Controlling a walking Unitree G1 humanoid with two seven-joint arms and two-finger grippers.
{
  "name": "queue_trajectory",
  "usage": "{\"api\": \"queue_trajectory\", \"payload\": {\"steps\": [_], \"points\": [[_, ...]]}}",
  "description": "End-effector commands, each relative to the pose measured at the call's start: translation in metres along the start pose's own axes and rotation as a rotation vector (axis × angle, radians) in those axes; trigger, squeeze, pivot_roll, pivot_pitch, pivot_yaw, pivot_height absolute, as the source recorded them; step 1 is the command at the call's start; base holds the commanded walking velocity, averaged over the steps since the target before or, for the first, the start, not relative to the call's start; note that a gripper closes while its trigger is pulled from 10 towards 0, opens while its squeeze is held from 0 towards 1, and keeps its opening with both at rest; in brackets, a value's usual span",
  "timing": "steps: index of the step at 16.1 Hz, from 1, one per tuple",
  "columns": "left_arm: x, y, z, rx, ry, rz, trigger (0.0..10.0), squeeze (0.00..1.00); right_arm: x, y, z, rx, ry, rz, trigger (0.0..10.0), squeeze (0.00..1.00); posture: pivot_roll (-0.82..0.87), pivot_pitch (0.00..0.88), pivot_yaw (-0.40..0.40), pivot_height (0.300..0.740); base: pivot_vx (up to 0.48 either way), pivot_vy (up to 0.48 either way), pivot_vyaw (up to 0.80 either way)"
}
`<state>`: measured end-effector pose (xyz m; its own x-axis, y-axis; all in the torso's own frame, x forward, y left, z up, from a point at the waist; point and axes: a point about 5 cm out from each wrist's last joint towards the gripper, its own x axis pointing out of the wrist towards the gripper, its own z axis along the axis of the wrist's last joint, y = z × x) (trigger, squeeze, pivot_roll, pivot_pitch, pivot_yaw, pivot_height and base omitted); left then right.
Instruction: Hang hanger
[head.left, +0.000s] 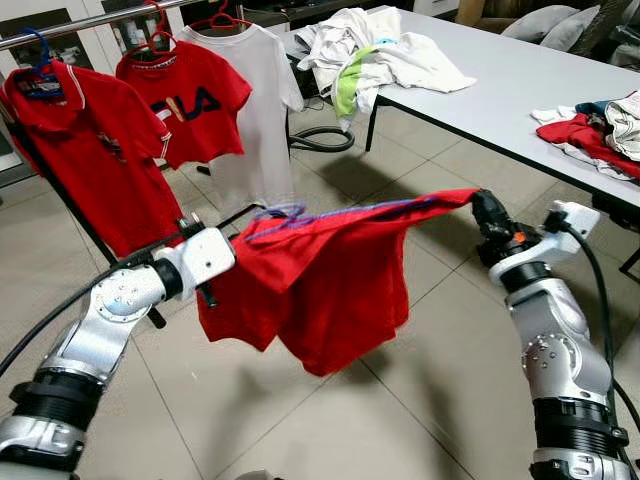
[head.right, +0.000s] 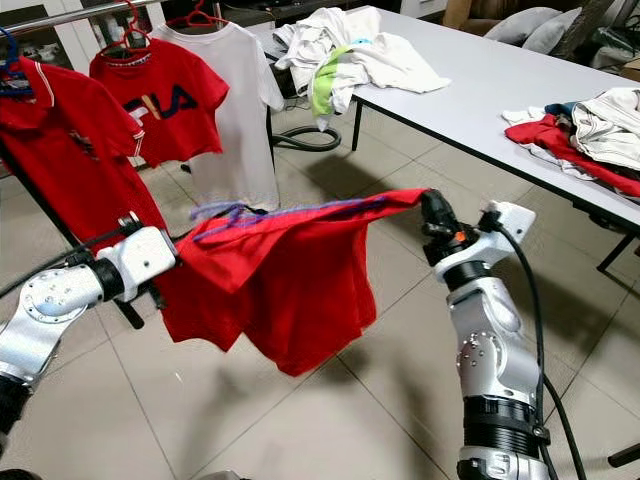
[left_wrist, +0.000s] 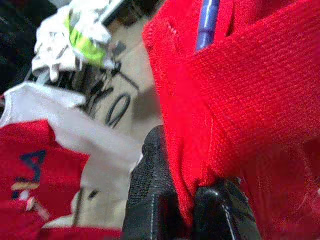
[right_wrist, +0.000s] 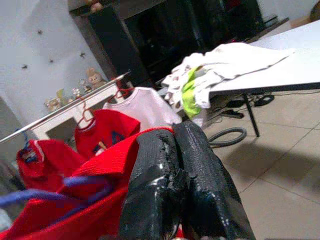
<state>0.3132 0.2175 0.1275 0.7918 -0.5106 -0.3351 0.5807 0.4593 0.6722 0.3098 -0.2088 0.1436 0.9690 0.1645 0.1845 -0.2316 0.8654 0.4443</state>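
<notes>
Stretching across the middle of your head view is a red shirt (head.left: 320, 290) on a blue hanger (head.left: 285, 213), held up between both arms over the tiled floor (head.left: 400, 400). Your left gripper (left_wrist: 187, 205) is clamped on the shirt's fabric at about 9 o'clock, and the right gripper (right_wrist: 182, 190) is pinched tight on the far shoulder end at 3 o'clock. Up at 11 o'clock sits the rail (head.left: 90, 22) with three shirts hanging. At 1 o'clock, a grey table (head.left: 520, 90) carries heaped clothes.
</notes>
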Motion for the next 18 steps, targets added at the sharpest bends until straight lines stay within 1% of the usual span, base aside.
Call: {"api": "queue_trajectory", "payload": {"steps": [1,2,3,4,6,7,8,9,10,11,12,13,14,15,16,17,18], "points": [[-0.011,0.013,-0.018,0.004,0.115,0.059,0.0,0.00,-0.003,-0.008,0.019,-0.033,-0.068,-0.031,0.0,0.00,-0.03,0.000,0.049,0.740,0.000,0.000,0.00],[-0.011,0.014,-0.020,0.000,0.128,0.065,0.0,0.00,-0.003,-0.008,0.019,-0.033,-0.069,-0.030,0.0,0.00,-0.03,0.000,0.049,0.740,0.000,0.000,0.00],[-0.012,0.016,-0.022,-0.015,0.152,0.094,0.0,0.00,-0.003,-0.007,0.020,-0.031,-0.071,-0.024,0.0,0.00,-0.03,0.000,0.049,0.740,0.000,0.000,0.00],[-0.011,0.016,-0.024,-0.025,0.168,0.093,0.0,0.00,-0.002,-0.006,0.020,-0.028,-0.072,-0.018,0.0,0.00,-0.03,0.000,0.049,0.740,0.000,0.000,0.00],[-0.006,0.011,-0.021,-0.055,0.134,0.073,0.0,0.00,-0.001,-0.001,0.019,-0.021,-0.065,0.000,0.0,0.00,-0.03,0.000,0.049,0.740,0.000,0.000,0.00],[-0.004,0.008,-0.018,-0.106,0.104,0.066,0.0,0.00,-0.002,0.002,0.013,-0.020,-0.036,0.014,0.0,0.00,-0.03,0.000,0.050,0.740,0.000,0.000,0.00],[-0.002,0.006,-0.016,-0.147,0.078,0.061,0.0,0.00,-0.004,0.004,0.002,-0.030,0.056,0.031,0.0,0.00,-0.03,0.000,0.050,0.740,0.000,0.000,0.00],[0.000,0.005,-0.012,-0.207,0.045,0.062,0.0,0.00,-0.009,0.005,-0.016,-0.065,0.211,0.059,7.7,0.00,-0.03,0.000,0.049,0.740,0.000,0.000,0.00],[0.002,0.005,-0.004,-0.274,-0.033,0.032,0.0,0.00,-0.017,0.008,-0.031,-0.132,0.336,0.128,10.0,0.00,-0.03,0.000,0.047,0.740,0.000,0.000,0.00],[0.001,0.005,0.005,-0.279,-0.104,-0.042,0.0,0.00,-0.025,0.014,-0.043,-0.180,0.419,0.218,10.0,0.66,-0.03,0.000,0.040,0.740,0.000,0.000,0.00],[-0.002,0.005,0.011,-0.254,-0.157,-0.148,0.0,0.00,-0.031,0.017,-0.051,-0.221,0.472,0.287,10.0,1.00,-0.03,0.000,0.040,0.740,0.000,0.000,0.00],[-0.006,0.008,0.016,-0.246,-0.206,-0.224,0.0,0.00,-0.035,0.018,-0.056,-0.244,0.514,0.325,10.0,1.00,-0.03,0.000,0.035,0.740,0.000,0.000,0.00],[-0.011,0.013,0.023,-0.268,-0.267,-0.295,0.0,0.00,-0.037,0.019,-0.059,-0.239,0.537,0.351,10.0,1.00,-0.03,0.000,0.036,0.740,0.000,0.000,0.00],[-0.013,0.015,0.026,-0.287,-0.297,-0.329,0.0,0.00,-0.038,0.021,-0.060,-0.238,0.552,0.374,10.0,1.00,-0.03,0.000,0.036,0.740,0.000,0.000,0.00],[-0.016,0.025,0.035,-0.306,-0.346,-0.373,0.0,0.00,-0.041,0.027,-0.062,-0.240,0.576,0.428,10.0,1.00,-0.03,0.000,0.040,0.740,0.000,0.000,0.00],[-0.017,0.033,0.040,-0.299,-0.368,-0.372,0.0,0.00,-0.042,0.030,-0.063,-0.246,0.586,0.470,10.0,1.00,-0.03,0.000,0.039,0.740,0.000,0.000,0.00],[-0.015,0.039,0.043,-0.286,-0.372,-0.342,0.0,0.00,-0.044,0.031,-0.064,-0.261,0.593,0.488,10.0,1.00,-0.03,0.000,0.038,0.740,0.000,0.000,0.00]]}}
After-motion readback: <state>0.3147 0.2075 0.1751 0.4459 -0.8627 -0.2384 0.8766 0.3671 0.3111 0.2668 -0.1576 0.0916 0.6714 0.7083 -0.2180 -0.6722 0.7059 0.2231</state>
